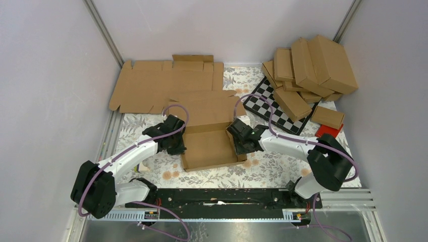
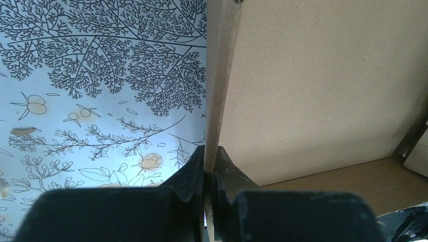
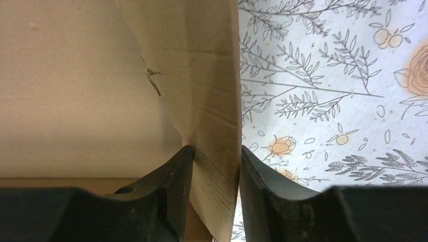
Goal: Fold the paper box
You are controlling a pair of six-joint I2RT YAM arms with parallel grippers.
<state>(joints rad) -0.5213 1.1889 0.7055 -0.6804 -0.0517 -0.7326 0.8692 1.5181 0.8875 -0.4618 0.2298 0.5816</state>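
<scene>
- Jaws of the left gripper (image 2: 210,157) are clenched on the left wall of the paper box (image 1: 209,148); the thin cardboard edge runs straight up from between the 2 black fingers.
- Jaws of the right gripper (image 3: 215,156) are closing on the box's right wall. The cardboard is in the gap, with 1 finger inside the box and 1 outside, over the floral cover.
- 1 paper box sits at the middle of the surface (image 1: 262,174), between the 2 arms. It is partly folded, with its near and side walls upright and its large lid panel lying open toward the back.
- 1 flat, unfolded cardboard sheet (image 1: 151,85) lies behind it at the back left, its notched flaps against the rear wall.
- 1 pile of finished brown cartons (image 1: 323,63) is at the back right. At least 6 can be made out, and the exact count is unclear where they overlap.
- 1 checkered board (image 1: 267,108) lies partly under that pile.
- 1 small red block (image 1: 330,131) shows at the pile's near edge, just under 1 carton.
</scene>
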